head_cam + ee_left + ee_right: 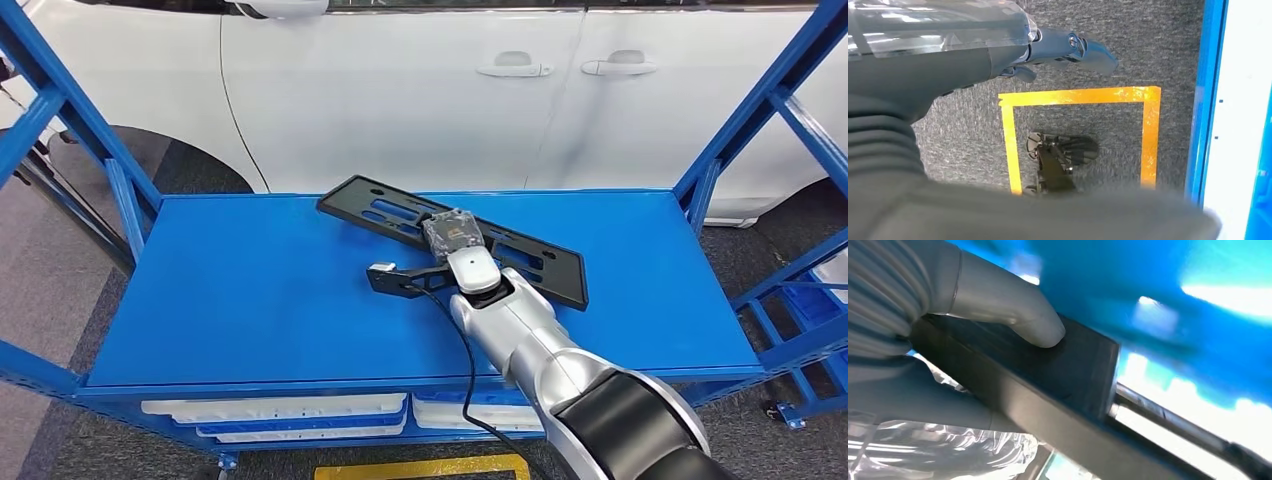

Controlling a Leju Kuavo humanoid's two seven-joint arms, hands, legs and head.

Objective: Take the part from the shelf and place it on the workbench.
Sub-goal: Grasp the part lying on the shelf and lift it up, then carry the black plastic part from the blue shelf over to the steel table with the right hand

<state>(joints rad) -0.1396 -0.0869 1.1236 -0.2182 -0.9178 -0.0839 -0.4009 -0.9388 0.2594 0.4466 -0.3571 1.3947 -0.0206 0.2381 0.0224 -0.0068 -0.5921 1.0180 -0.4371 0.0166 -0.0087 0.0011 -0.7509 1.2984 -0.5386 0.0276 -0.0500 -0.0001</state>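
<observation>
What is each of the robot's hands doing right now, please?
Left hand: hanging above the floor, holding nothing, fingers apart, so open.
Right hand: grips the black part above the blue shelf, thumb pressed on it.

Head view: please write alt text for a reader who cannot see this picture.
The robot's right hand grips a long black slotted part held diagonally above a blue shelf. A white car stands behind the shelf.
</observation>
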